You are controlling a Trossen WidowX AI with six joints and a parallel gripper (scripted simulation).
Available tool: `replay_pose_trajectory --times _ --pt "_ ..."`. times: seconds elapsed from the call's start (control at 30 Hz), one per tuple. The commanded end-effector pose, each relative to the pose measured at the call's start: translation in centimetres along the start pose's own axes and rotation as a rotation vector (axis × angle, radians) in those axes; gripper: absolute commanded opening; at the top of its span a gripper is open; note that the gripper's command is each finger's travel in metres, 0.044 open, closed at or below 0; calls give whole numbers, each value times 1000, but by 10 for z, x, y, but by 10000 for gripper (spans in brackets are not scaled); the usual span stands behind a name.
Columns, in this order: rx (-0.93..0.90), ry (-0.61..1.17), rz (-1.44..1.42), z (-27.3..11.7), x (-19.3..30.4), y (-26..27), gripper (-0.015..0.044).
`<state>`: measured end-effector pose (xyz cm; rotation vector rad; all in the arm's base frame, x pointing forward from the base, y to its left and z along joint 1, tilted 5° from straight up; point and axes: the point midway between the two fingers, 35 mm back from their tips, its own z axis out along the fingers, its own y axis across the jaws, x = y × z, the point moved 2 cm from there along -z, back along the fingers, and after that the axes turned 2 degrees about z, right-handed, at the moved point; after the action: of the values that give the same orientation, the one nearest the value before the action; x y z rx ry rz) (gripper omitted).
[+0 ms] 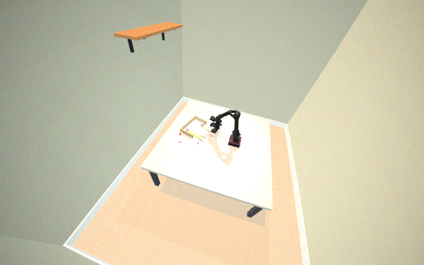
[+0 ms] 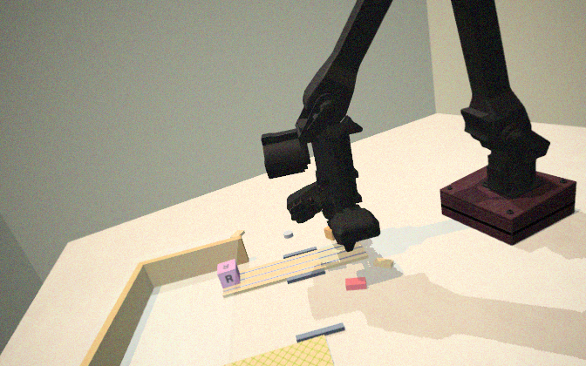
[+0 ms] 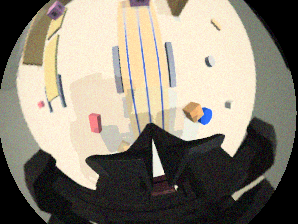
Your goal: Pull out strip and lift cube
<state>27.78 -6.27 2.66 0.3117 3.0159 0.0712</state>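
A pale strip with blue lengthwise lines (image 2: 266, 275) (image 3: 134, 60) looks to be in one piece. A purple cube marked R (image 2: 228, 275) (image 3: 140, 2) sits on its far end. A yellow cross-hatched strip (image 2: 288, 353) (image 3: 51, 70) lies to the left in the wrist view and shows a gap between two pieces. A second purple cube (image 3: 56, 10) (image 1: 187, 129) is at its far end; its label is not readable. My gripper (image 2: 350, 247) (image 3: 149, 125) is shut, holding nothing. Its tips point down at the lined strip's near end; contact cannot be told.
A wooden-walled enclosure (image 2: 192, 266) (image 3: 35, 45) surrounds the far ends. Grey guide bars (image 2: 306, 276) (image 3: 170, 64) flank the lined strip. A red block (image 2: 356, 283) (image 3: 95, 123), a tan block (image 2: 384, 262), an orange block (image 3: 193, 111) and a blue piece (image 3: 205, 116) lie near the gripper.
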Motion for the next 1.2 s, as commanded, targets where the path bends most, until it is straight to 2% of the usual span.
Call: replay_pose_trajectory --times 0.0,1.17 --pt "2 25 -2 4 14 -1 0" --pt "2 29 -2 3 64 -2 0"
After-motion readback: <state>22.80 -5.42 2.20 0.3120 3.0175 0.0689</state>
